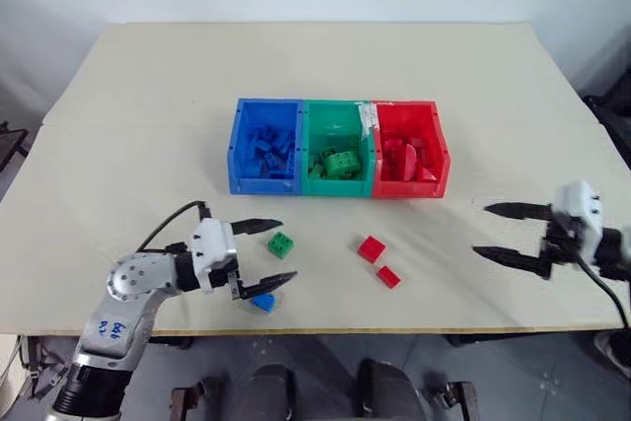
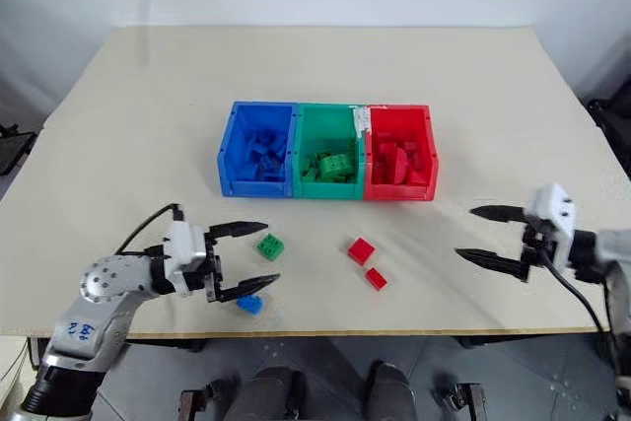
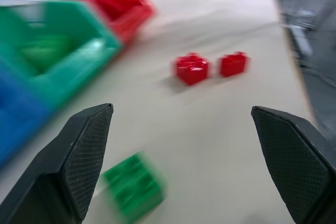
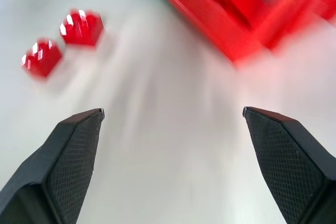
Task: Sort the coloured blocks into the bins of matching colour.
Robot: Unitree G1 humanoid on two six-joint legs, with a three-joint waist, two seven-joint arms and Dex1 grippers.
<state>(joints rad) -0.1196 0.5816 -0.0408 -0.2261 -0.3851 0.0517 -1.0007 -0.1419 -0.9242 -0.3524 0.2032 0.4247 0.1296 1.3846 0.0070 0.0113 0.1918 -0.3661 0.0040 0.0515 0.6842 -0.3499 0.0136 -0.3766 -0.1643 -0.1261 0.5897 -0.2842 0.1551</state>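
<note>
Three joined bins stand mid-table: the blue bin [image 1: 240, 150], the green bin [image 1: 335, 117] and the red bin [image 1: 442, 153], each holding several blocks of its own colour. Loose on the table in front of them lie a green block [image 1: 281, 244], a blue block [image 1: 263, 302] and two red blocks [image 1: 371, 248] [image 1: 388, 276]. My left gripper [image 1: 267, 254] is open near the table's front edge, its fingers to either side of the green block's left, with the blue block just under its near finger. My right gripper [image 1: 490, 231] is open and empty, to the right of the red blocks and in front of the red bin.
The beige table [image 1: 315, 66] stretches wide behind the bins. Its front edge [image 1: 394, 327] runs just below the loose blocks. A dark object [image 1: 616, 110] stands off the table at the far right.
</note>
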